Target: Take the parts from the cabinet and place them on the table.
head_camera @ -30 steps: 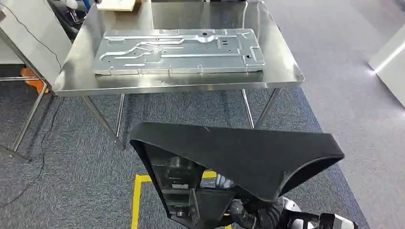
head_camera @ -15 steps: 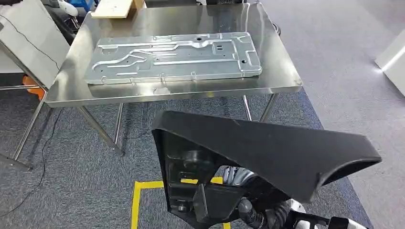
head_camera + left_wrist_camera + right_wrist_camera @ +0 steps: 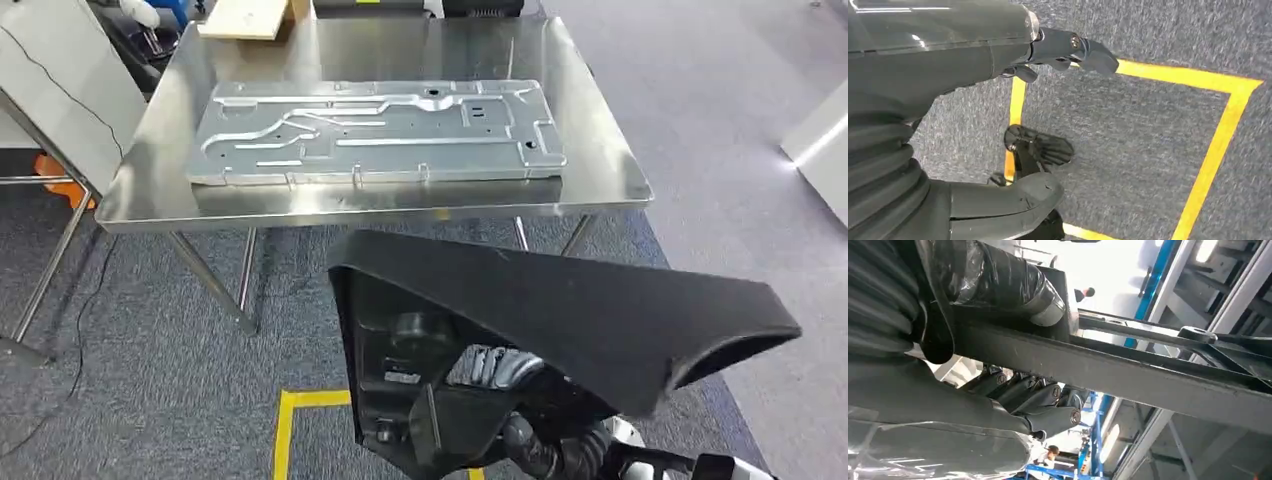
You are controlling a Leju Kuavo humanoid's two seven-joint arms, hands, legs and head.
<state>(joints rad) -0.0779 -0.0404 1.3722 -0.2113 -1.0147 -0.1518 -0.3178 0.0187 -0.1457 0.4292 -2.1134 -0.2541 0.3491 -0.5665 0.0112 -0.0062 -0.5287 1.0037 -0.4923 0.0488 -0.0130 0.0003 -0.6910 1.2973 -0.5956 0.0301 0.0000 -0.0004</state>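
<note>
The right hand (image 3: 1013,395) has its fingers (image 3: 1048,417) wrapped around a big black plastic part (image 3: 560,320), held up near the shiny metal surface (image 3: 600,160). The left hand (image 3: 998,55) hangs loose, fingers apart, over the carpet (image 3: 1128,140).

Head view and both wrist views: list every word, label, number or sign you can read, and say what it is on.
No text can be read in any view.
Black part held by the right hand: a small pale label inside it, too blurred to read.
Metal plate on the table: stamped ribs and holes, no lettering.
Yellow floor tape: plain lines, no characters.
</note>
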